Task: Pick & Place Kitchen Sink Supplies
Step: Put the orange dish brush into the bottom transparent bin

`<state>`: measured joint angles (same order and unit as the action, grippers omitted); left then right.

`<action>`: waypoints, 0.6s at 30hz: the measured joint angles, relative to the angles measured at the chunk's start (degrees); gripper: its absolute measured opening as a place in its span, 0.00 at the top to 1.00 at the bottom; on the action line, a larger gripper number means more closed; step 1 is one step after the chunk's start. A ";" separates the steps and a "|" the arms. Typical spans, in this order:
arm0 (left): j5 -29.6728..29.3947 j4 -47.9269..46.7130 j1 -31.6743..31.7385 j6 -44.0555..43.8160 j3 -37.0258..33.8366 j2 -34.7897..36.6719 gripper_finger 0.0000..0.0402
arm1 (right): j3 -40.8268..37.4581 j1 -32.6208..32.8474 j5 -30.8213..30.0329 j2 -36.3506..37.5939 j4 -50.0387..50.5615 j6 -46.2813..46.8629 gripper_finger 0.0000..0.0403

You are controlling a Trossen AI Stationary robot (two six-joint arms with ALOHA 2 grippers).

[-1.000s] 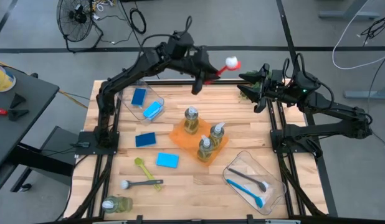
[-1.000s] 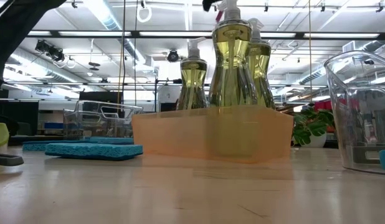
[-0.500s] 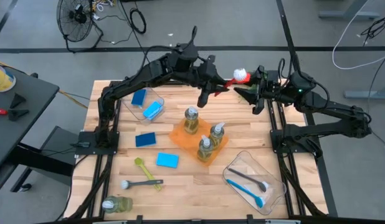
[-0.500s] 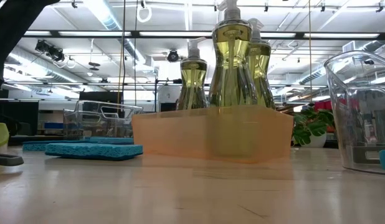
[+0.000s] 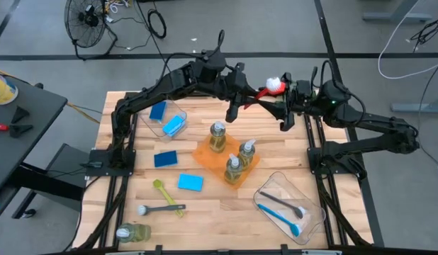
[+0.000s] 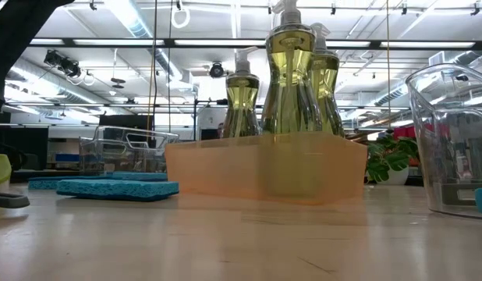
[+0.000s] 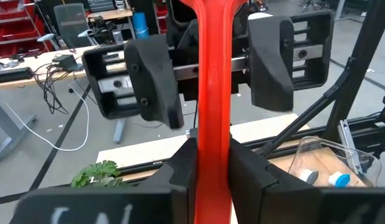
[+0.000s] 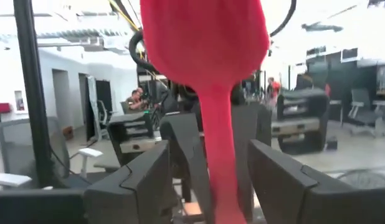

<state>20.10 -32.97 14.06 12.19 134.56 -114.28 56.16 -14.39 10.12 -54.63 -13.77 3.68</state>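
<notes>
Your left gripper (image 5: pixel 242 101) clamps the red brush (image 5: pixel 265 90) mid-air at far centre, presenting it between the right gripper (image 5: pixel 284 108)'s wide jaws for handover.

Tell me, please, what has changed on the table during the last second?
The left gripper, shut on the red brush, carried it from above the table's back middle toward the right arm. The right gripper moved in to meet it; its open fingers now flank the handle without closing. The three soap bottles in the orange tray, the sponges and the other brushes stayed in place.
</notes>
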 joint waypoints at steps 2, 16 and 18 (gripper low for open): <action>0.00 0.02 0.00 -0.02 0.00 0.00 0.83 | 0.00 0.56 -0.04 -0.27 -1.30 -1.61 0.47; 0.04 -0.20 0.02 -0.83 0.00 0.00 0.83 | 0.00 1.73 -0.25 -3.83 -5.26 -2.51 0.49; 0.09 -0.25 0.01 -1.05 0.00 0.00 0.81 | 0.00 1.73 -0.25 -3.79 -5.26 -2.51 0.52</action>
<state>20.18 -33.23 14.07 11.14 134.56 -114.28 56.16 -12.67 9.87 -58.42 -19.03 1.17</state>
